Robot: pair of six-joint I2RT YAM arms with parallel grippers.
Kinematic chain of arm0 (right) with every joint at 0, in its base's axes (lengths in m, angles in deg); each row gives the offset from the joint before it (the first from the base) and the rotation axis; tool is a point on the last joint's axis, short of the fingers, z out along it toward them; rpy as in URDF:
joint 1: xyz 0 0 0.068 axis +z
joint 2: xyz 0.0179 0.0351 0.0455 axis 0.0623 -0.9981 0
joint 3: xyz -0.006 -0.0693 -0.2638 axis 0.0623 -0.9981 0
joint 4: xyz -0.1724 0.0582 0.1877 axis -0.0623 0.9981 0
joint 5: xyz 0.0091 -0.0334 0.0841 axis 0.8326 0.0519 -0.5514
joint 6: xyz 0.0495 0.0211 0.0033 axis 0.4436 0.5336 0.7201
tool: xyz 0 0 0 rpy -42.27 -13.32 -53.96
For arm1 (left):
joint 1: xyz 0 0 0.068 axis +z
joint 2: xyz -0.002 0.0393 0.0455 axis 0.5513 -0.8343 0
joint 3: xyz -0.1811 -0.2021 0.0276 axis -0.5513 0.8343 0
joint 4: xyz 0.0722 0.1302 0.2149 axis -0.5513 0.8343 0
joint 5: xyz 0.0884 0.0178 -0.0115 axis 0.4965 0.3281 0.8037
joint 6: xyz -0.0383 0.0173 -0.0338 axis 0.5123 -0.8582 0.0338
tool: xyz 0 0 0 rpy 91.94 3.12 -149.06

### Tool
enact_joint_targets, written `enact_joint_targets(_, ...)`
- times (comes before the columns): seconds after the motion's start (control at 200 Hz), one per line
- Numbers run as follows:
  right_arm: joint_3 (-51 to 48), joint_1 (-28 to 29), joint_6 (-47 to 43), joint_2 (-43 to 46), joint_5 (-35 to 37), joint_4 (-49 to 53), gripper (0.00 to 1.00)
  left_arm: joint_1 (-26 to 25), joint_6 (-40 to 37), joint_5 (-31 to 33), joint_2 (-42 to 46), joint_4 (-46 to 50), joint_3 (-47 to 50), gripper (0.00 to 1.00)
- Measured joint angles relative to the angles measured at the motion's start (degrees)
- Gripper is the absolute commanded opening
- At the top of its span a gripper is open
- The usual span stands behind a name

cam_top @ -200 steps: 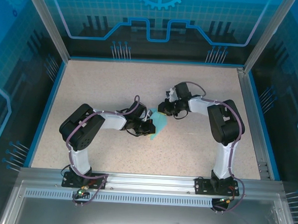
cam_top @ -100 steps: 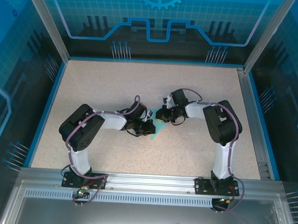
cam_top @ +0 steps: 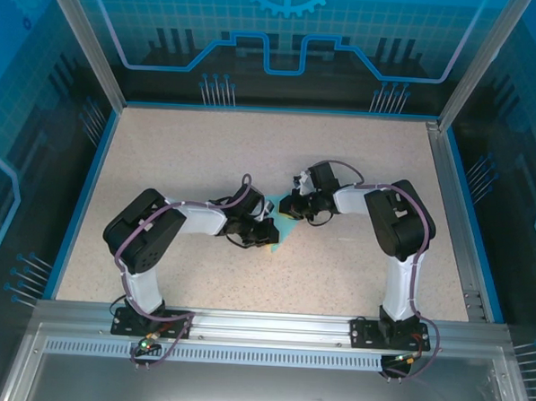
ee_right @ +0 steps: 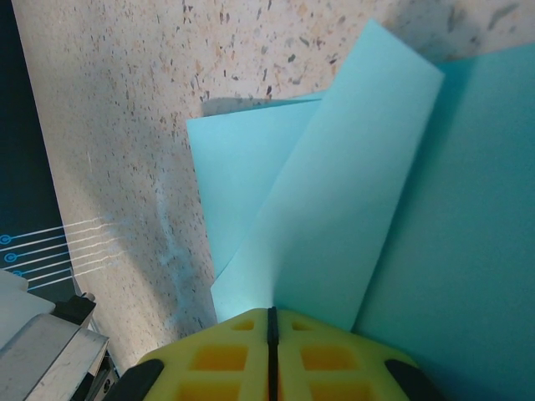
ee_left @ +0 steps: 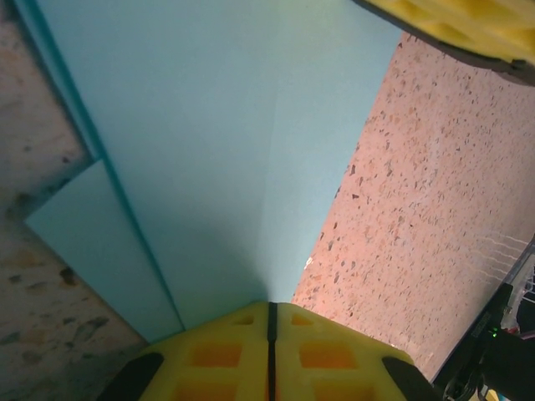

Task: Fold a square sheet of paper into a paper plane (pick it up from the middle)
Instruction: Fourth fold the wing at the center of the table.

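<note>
The light-turquoise sheet of paper (cam_top: 280, 226) lies mid-table between both grippers, creased and folded into overlapping flaps (ee_right: 351, 192). I cannot tell whether it has the paper plane's pointed shape. My left gripper (cam_top: 268, 229) comes in from the left, and its yellow fingertips (ee_left: 272, 307) are shut on the paper's edge (ee_left: 226, 150), which fans out ahead of them. My right gripper (cam_top: 291, 211) reaches in from the right, and its fingertips (ee_right: 269, 314) are pressed together on a folded flap. The right gripper's yellow fingers (ee_left: 460, 21) show at the top right of the left wrist view.
The speckled beige table (cam_top: 354, 277) spreads wide around the paper. A blue rim (cam_top: 79, 200) bounds it on the left, an aluminium rail (cam_top: 456, 219) on the right. Both arm bases sit at the near edge.
The right gripper has moved down onto the paper and closed on it. The left gripper has hardly moved. Less of the paper shows from above.
</note>
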Motion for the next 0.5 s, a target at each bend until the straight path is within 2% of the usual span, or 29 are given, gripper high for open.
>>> enact_joint_targets(0.5, -0.4, 0.1, 0.0, 0.0, -1.5, 0.1, 0.09, -2.7, -1.5, -0.2, 1.2, 1.4, 1.1, 0.11)
